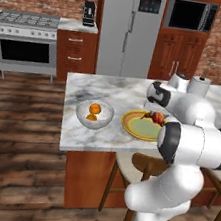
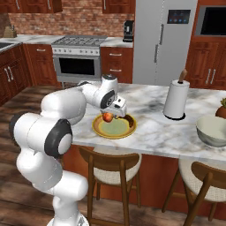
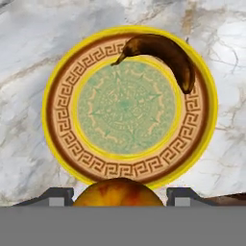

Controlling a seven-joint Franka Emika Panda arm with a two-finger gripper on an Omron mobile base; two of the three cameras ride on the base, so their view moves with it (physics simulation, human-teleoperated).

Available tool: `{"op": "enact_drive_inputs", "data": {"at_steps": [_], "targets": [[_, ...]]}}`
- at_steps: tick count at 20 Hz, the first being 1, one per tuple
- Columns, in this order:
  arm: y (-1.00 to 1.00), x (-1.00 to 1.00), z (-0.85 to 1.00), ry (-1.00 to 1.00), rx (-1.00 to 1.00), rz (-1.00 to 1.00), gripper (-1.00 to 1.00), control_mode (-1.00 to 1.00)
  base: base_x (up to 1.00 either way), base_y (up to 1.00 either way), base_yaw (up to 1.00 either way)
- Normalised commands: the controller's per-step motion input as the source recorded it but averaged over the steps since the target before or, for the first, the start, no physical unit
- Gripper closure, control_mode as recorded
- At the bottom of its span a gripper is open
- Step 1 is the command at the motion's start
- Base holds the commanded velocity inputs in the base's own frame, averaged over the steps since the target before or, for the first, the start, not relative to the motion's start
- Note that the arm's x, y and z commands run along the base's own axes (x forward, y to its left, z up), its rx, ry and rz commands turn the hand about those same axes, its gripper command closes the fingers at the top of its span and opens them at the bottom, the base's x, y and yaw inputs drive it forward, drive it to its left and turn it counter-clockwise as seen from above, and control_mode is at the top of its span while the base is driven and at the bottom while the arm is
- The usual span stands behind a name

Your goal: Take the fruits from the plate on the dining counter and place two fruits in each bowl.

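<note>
2 orange fruits (image 1: 93, 111) already lodged in whitish bowl (image 1: 94, 114); reddish apple (image 3: 118, 193) clamped between gripper (image 3: 118, 197) fingers above plate (image 3: 62, 139); dark fruit (image 3: 163, 55) left at 1 o'clock; grey bowl (image 2: 213, 130) unfilled.

We see two orange fruits (image 1: 94, 111) in the whitish bowl (image 1: 94, 115) beside the plate (image 3: 129, 105); a dark curved fruit (image 3: 163, 55) lies on its rim, a reddish apple (image 2: 107, 117) above it.

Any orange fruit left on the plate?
No: the plate holds just a dark banana-shaped fruit, and the reddish apple sits between the gripper fingers.
</note>
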Motion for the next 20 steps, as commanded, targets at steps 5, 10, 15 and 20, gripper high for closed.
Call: {"op": "enact_drive_inputs", "data": {"at_steps": [5, 10, 15, 20], "targets": [[0.29, -0.56, 0.66, 0.03, -0.04, 0.0, 1.0, -1.0, 0.0, 0.0, 0.0], [0.44, -0.29, 0.47, 0.01, -0.02, 0.02, 1.0, -1.0, 0.0, 0.0, 0.0], [0.31, -0.4, 0.08, 0.0, -0.01, 0.04, 1.0, -1.0, 0.0, 0.0, 0.0], [0.32, -0.1, 0.0, 0.0, -0.01, 0.01, 1.0, -1.0, 0.0, 0.0, 0.0]]}}
